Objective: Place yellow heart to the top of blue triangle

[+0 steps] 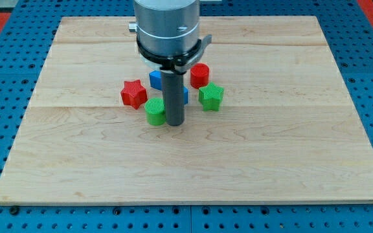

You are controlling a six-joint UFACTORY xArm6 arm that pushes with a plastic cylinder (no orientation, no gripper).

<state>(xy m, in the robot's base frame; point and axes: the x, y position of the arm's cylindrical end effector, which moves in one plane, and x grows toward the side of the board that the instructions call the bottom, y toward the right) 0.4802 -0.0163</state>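
Observation:
My tip (pixel 174 122) rests on the wooden board (pixel 193 162) just right of a green round block (pixel 155 111). A red star block (pixel 134 94) lies left of it. A blue block (pixel 156 79) shows partly behind the rod, its shape unclear, and another sliver of blue (pixel 185 96) shows at the rod's right side. A red cylinder (pixel 199 75) and a green star block (pixel 210 97) lie to the rod's right. No yellow heart shows; the arm's body hides the area above the cluster.
The arm's grey cylindrical body (pixel 168 29) hangs over the board's top middle. A blue pegboard surface (pixel 11 129) surrounds the board on all sides.

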